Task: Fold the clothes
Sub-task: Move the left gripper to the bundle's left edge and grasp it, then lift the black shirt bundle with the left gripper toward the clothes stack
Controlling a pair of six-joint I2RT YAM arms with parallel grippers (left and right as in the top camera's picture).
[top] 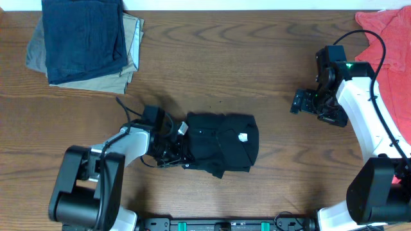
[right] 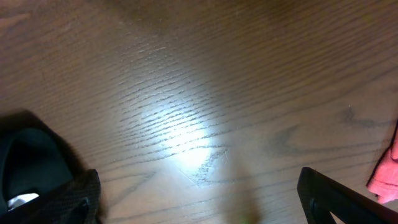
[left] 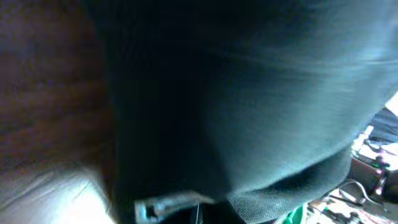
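Note:
The black shirt [top: 221, 144] lies folded into a compact bundle at the front middle of the table, with a small white logo print on top. My left gripper [top: 174, 151] is at the shirt's left edge. In the left wrist view black fabric [left: 236, 93] fills the frame and hides the fingers; the gripper seems shut on the fabric. My right gripper [top: 302, 102] is wide open and empty [right: 205, 208] above bare wood, well right of the shirt. The shirt's edge shows at the left of the right wrist view [right: 28, 165].
A stack of folded navy-blue and khaki garments [top: 87, 42] sits at the back left. A coral-red T-shirt [top: 393, 38] lies at the back right, behind my right arm; its edge also shows in the right wrist view [right: 387, 174]. The table is brown wood [top: 225, 64].

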